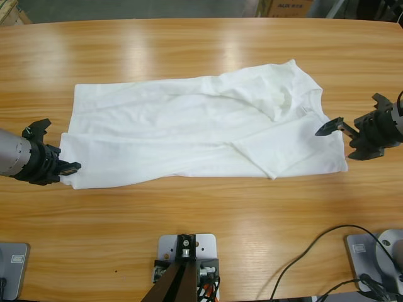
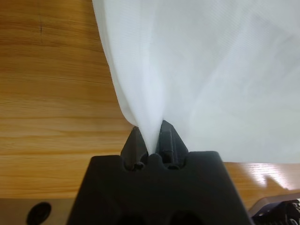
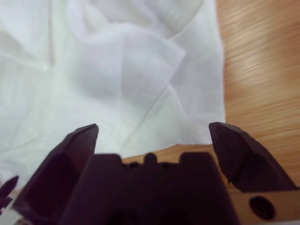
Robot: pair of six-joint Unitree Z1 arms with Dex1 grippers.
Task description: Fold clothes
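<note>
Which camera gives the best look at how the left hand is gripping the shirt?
The left wrist view: the left hand is pinched shut on a gathered fold of the white T-shirt. The high view shows that hand only at the shirt's edge, its grip hidden. The right wrist view shows just shirt fabric and the open right hand.

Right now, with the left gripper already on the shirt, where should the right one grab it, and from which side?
Probably the shirt's edge nearest the open right gripper, by the collar end. Come in low from the table's right end: that edge lies flat and faces its spread jaws, opposite the left gripper, shut on the far corner.
</note>
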